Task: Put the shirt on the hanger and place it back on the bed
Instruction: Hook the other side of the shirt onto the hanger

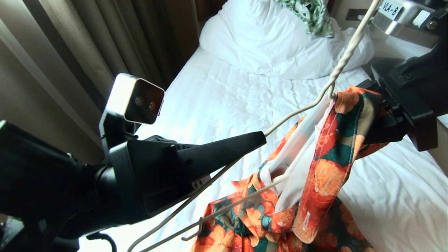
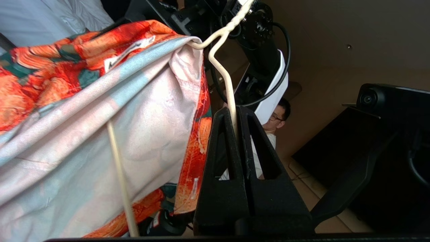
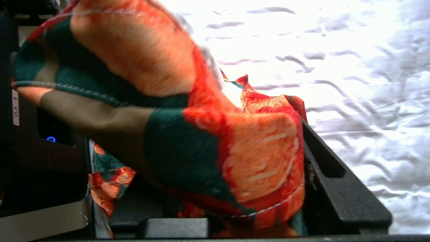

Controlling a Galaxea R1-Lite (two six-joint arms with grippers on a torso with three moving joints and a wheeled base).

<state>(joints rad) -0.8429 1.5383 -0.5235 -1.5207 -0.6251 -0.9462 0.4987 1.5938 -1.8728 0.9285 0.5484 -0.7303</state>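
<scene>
The cream wire hanger [image 1: 344, 57] hangs tilted above the bed [image 1: 227, 98], its twisted neck rising to the upper right. My left gripper [image 1: 263, 134] is shut on one of its sloping arms; the left wrist view shows the wire [image 2: 228, 84] pinched between the tips of that gripper [image 2: 235, 112]. The orange-flowered shirt [image 1: 325, 168] drapes from the neck, pale inside showing [image 2: 100, 117], lower part on the sheet. My right gripper [image 1: 376, 119] at the right holds a bunched fold near the collar. That cloth [image 3: 168, 101] fills its jaws [image 3: 228, 141]. One finger [image 3: 322, 164] shows; the other is hidden.
A bunched white duvet and pillow [image 1: 266, 38] lie at the bed's head, with a green-and-white patterned cloth [image 1: 311, 15] on top. Curtains [image 1: 87, 45] hang along the left. In the left wrist view a person [image 2: 280, 116] is behind the robot, beside dark furniture [image 2: 369, 161].
</scene>
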